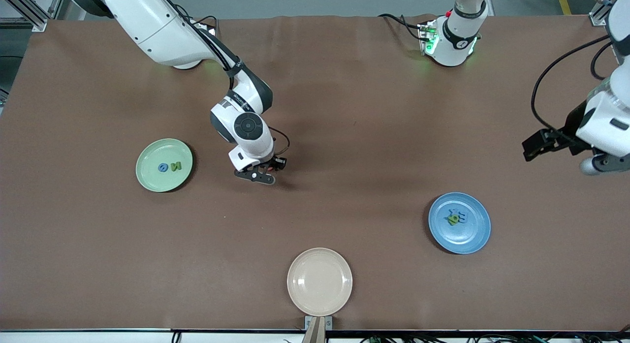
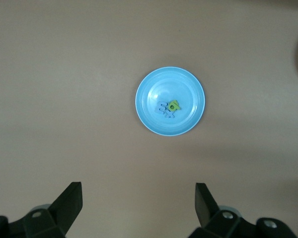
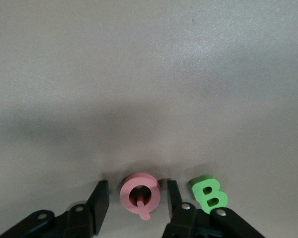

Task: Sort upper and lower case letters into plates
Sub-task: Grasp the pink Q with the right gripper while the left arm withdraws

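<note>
A coral pink letter Q [image 3: 140,194] lies flat on the brown table between the fingers of my right gripper [image 3: 137,187]. The gripper is low over the table's middle [image 1: 263,174] and open, with a narrow gap on each side of the Q. A green letter B [image 3: 209,194] lies just outside one finger. The pale green plate [image 1: 147,178] holds a blue letter [image 1: 162,167] and a green letter [image 1: 175,166]. The blue plate [image 1: 472,237] holds a small heap of blue and green letters [image 1: 455,217]. My left gripper [image 2: 139,198] is moving, open and empty, high above the blue plate [image 2: 188,84].
A beige cream plate [image 1: 320,281] stands empty near the table's front edge, nearer to the front camera than the other plates. The left arm's hand [image 1: 546,142] hangs at the left arm's end of the table.
</note>
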Available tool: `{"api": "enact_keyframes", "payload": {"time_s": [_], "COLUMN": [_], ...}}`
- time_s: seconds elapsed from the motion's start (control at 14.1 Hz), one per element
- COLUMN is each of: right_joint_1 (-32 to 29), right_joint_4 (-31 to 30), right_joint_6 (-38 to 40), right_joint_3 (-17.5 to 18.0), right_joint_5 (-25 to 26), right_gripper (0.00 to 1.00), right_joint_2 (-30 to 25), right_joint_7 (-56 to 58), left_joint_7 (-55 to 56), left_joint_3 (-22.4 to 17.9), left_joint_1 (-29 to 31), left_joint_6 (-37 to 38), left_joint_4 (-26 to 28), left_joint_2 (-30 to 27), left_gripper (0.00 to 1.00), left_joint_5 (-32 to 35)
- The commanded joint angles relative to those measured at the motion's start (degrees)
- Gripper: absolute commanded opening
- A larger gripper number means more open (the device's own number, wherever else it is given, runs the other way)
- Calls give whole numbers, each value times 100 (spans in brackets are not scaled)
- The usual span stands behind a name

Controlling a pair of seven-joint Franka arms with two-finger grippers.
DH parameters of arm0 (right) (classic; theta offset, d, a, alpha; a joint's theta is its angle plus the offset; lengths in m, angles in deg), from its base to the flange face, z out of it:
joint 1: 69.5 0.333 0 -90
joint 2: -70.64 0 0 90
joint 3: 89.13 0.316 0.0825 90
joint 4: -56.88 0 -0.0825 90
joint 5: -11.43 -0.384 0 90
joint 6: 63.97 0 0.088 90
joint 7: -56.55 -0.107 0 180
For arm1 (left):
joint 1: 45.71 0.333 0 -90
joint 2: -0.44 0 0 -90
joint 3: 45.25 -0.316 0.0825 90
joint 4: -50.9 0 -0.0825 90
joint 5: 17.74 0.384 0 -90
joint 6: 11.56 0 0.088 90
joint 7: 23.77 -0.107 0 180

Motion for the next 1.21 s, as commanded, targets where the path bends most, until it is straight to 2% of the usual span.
{"api": "enact_keyframes", "payload": {"time_s": [0.0, 0.07, 0.21, 0.28, 0.35, 0.57, 0.71, 0.92, 1.14], "right_joint_1": [-60, -60, -60, -60, -60, -60, -260, -358, -1006], "right_joint_4": [90, 90, 90, 90, 81, 134, 362, 556, 136], "right_joint_6": [3, 3, 3, -5, -5, 64, 518, 1513, 1875], "right_joint_3": [61, 52, 61, 52, 52, 52, 122, 122, 140], "right_joint_5": [155, 155, 155, 155, 164, 155, 138, 76, -29], "right_gripper": [36, 34, 32, 31, 25, 15, 15, 15, 14], "right_joint_2": [87, 96, 105, 105, 105, 70, -79, -544, -1229], "right_joint_7": [-136, -136, -136, -128, -128, -40, 240, 986, 2241], "left_joint_7": [-384, -402, -515, -690, -840, -876, -876, -876, -876], "left_joint_3": [-679, -1135, -1717, -1876, -1982, -2036, -2036, -2036, -2036], "left_joint_1": [-454, -805, -1290, -1397, -1398, -1389, -1380, -1354, -1354], "left_joint_6": [407, 548, 733, 742, 725, 734, 734, 716, 716], "left_joint_4": [178, 204, 344, 458, 677, 776, 758, 750, 741], "left_joint_2": [-465, -605, -799, -887, -1061, -1186, -1160, -1125, -1177], "left_gripper": [100, 100, 100, 100, 100, 100, 100, 100, 100], "left_joint_5": [-259, -355, -444, -479, -627, -752, -752, -734, -717]}}
